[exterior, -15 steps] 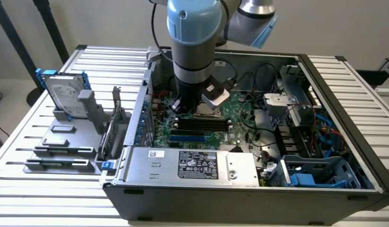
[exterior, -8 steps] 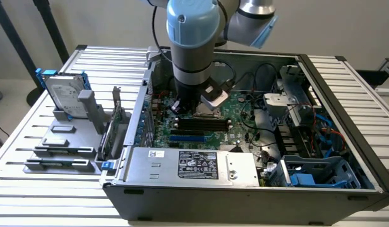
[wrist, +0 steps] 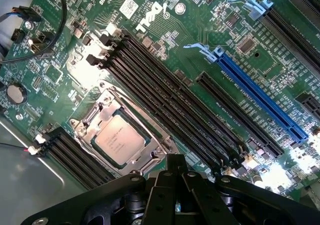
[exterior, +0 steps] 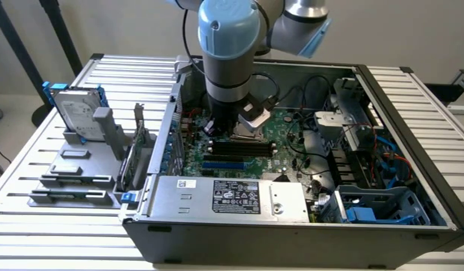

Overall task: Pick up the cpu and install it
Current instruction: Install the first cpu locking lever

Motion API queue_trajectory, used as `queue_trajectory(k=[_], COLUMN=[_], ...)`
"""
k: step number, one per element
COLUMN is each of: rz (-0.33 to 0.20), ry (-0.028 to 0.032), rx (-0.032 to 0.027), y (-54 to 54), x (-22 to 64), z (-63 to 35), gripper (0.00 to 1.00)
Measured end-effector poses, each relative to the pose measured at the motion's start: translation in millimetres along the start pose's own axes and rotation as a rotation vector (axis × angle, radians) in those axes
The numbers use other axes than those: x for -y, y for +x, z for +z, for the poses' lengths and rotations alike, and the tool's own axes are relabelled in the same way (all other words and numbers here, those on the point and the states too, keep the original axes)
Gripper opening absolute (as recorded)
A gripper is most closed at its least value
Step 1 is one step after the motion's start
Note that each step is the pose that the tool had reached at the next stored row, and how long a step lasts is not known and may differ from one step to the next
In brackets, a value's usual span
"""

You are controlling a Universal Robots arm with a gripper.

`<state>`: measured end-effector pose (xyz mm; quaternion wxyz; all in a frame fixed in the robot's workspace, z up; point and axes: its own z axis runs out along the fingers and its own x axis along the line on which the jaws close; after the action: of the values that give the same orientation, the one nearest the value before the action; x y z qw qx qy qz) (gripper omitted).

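The cpu (wrist: 120,141) is seen seated in its metal socket frame (wrist: 95,116) on the green motherboard (wrist: 240,80), silver top facing up, just ahead of the hand (wrist: 175,177) in the wrist view. The hand's black linkage is seen at the edge of that view, with the fingers drawn together and nothing held between them. To the right of the cpu in the wrist view, long black memory slots (wrist: 165,97) and a blue expansion slot (wrist: 262,97) run diagonally across the board. In the exterior view the arm (exterior: 228,51) is lowered into the open computer case (exterior: 292,226), with the hand (exterior: 232,121) close above the socket area. A hard drive (exterior: 74,110) with blue rails is stood upright in a grey holder (exterior: 70,180) on the slatted desk (exterior: 36,231), well apart from the hand, outside the case
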<state>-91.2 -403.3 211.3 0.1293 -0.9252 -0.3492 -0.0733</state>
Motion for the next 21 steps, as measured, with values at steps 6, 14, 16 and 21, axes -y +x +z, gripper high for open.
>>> queue_trajectory(k=[6, 14, 16, 21], rz=[0.000, 0.000, 0.000, 0.000], ry=[0.0000, 0.0000, 0.0000, 0.0000], rx=[0.0002, 0.0001, 0.0001, 0.0003], y=[-1.2, -2.5, -2.7, -2.9], x=[-0.2, -0.8, -0.9, -0.8], z=[4.1, 9.7, 10.9, 13.7], gripper=[0.11, 0.11, 0.11, 0.11])
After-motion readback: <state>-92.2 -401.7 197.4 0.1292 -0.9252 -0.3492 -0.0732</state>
